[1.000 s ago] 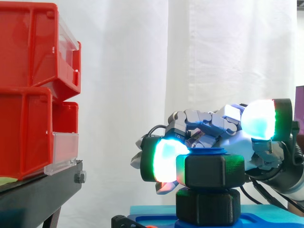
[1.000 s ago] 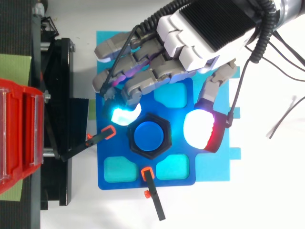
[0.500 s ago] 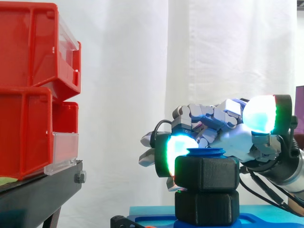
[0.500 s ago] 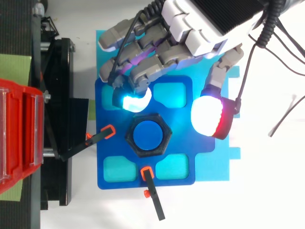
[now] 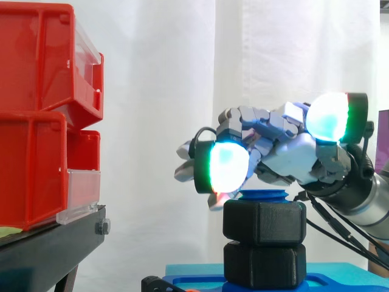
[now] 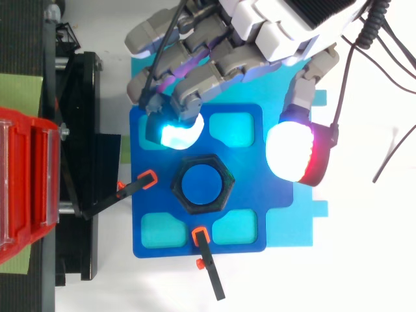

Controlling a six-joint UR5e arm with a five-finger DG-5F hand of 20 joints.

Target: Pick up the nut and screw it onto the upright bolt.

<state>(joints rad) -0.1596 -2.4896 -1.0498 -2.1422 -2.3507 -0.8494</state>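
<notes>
The black hex nut sits on the blue upright bolt, stacked over a second black hex piece at the bolt's foot. The bolt's blue tip pokes out just above the nut. My hand hovers above and behind the nut, apart from it, bent loosely with nothing between its fingers. In the top view one glowing cyan fingertip lies at the nut's upper left. The white-and-red thumb pad stands off to its right, with a wide gap between them.
The bolt stands on a blue fixture plate with cyan pockets, on a cyan mat. Two black clamps with orange tips point at the nut. Red bins on a black stand are at the left.
The hand let go of the nut's sides, rose and drew back away from it. The nut stays on the bolt, slightly turned and lower than one second ago.
</notes>
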